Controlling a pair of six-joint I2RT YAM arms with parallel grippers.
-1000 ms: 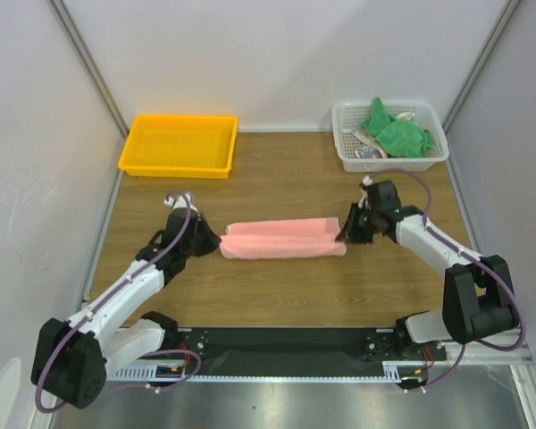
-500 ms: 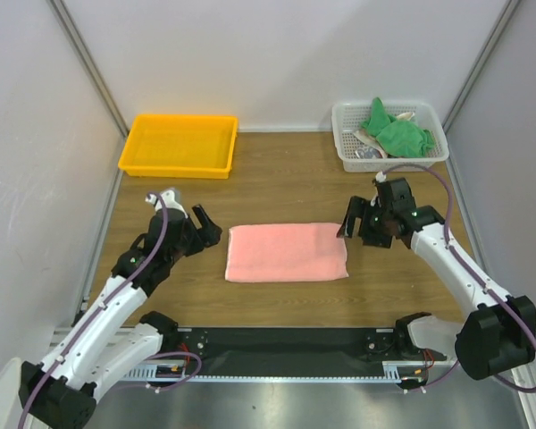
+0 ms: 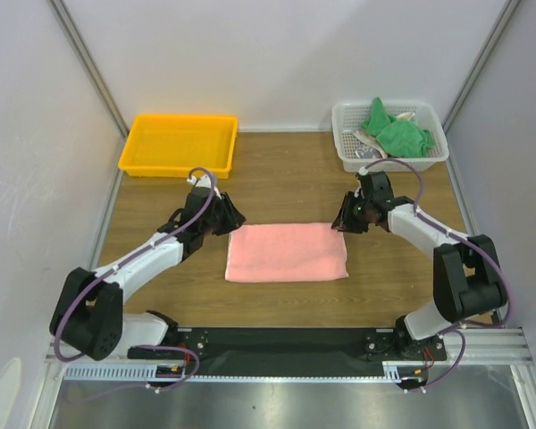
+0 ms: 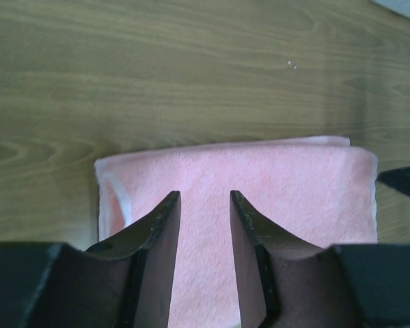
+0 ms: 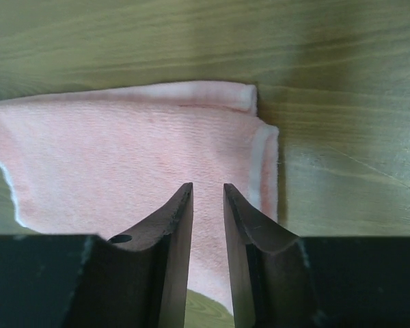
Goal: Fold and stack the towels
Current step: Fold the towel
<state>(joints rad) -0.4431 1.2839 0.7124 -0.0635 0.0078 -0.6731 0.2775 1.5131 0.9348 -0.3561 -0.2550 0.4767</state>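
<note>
At centre of table [image 3: 286,183], found pink towel [image 3: 287,252] folded and lying flat. Noted left gripper [image 3: 232,217] at its ten o'clock corner and right gripper [image 3: 341,222] at two o'clock, both partly open, holding nothing. Found green towels [image 3: 395,132] heaped unfolded in basket [image 3: 433,154] at one o'clock. Judged further folding and all stacking outstanding.
</note>
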